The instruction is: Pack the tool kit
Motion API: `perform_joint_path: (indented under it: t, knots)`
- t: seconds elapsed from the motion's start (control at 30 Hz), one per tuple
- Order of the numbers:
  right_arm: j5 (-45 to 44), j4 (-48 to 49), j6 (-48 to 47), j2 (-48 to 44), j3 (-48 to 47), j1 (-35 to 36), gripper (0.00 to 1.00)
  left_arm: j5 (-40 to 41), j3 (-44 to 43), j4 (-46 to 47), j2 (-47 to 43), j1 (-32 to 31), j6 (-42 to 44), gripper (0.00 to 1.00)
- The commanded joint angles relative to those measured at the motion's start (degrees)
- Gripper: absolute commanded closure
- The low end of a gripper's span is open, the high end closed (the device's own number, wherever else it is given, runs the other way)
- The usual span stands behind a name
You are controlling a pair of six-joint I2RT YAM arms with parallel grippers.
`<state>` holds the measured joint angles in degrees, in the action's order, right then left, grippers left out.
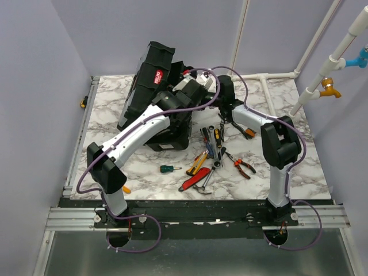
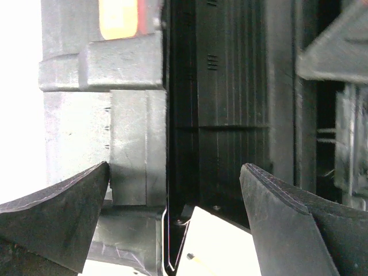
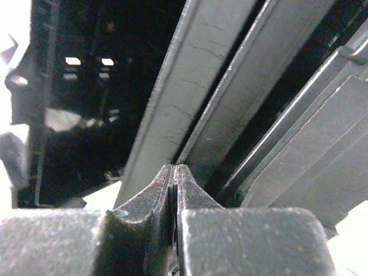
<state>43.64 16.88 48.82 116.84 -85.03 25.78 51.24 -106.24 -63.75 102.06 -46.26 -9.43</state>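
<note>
Right end effector (image 3: 174, 171), tips together, sits close to the toolbox (image 3: 172, 103) edge.

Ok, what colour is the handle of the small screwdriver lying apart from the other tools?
The screwdriver has a green handle, clearest in the top view.

Toolbox (image 1: 150, 72) behind hand tools (image 1: 214, 163) on table (image 1: 293, 115)

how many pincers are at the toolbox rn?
2. Left pincer, open, straddles an edge of the toolbox, reaching in from the front left. Right pincer, shut, is at the box's right side, tip close to a ridged panel. Can't confirm contact.
</note>
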Motion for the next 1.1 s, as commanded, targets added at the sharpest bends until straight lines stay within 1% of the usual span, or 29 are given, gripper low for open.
perform_joint_path:
  t: [0.0, 0.1, 0.3, 0.5, 0.63, 0.7, 0.83, 0.97, 1.0, 1.07]
  knots:
    - [-7.43, -8.57, -6.13, 2.5, 4.73, 0.41, 0.91, -2.91, 2.77, -1.69, -4.34, 6.39, -2.35, 0.02]
    - [-8.62, -10.64, -7.64, 2.86, 4.49, 0.41, 0.91, -2.53, 1.56, -3.92, -3.31, 9.12, -4.08, 0.02]
    - [-11.81, -14.71, -9.67, 4.41, 3.35, 0.41, 0.91, -4.84, 2.58, -1.24, -5.3, 13.0, -3.32, 0.02]
    - [-12.85, -15.94, -9.74, 7.43, 2.78, 0.41, 0.91, -5.64, -0.69, -0.51, -4.66, 15.29, -1.2, 0.03]
    - [-12.06, -14.45, -9.21, 7.15, 3.25, 0.36, 0.9, -4.72, -2.39, 0.41, -3.1, 16.33, -0.3, 0.03]
    - [-11.91, -14.0, -9.21, 6.41, 3.22, 0.41, 0.89, -4.85, -2.53, 1.43, -2.93, 16.64, 0.25, 0.03]
    - [-10.41, -11.48, -8.29, 5.18, 3.74, 0.41, 0.79, -4.8, -2.92, 2.65, -2.24, 16.97, 1.13, 0.03]
    - [-7.26, -7.9, -6.15, 4.01, 4.45, 0.41, 0.77, -6.83, -3.28, 2.73, -2.61, 17.06, 0.99, 0.03]
    - [-6.93, -7.09, -5.87, 3.29, 5.01, 0.41, 0.75, -7.96, -3.09, 2.95, -3.15, 17.15, 0.99, 0.03]
    - [-6.93, -5.4, -5.46, 1.41, 6.9, 0.41, 0.62, -11.97, -2.01, 4.14, -5.07, 17.96, 1.04, 0.02]
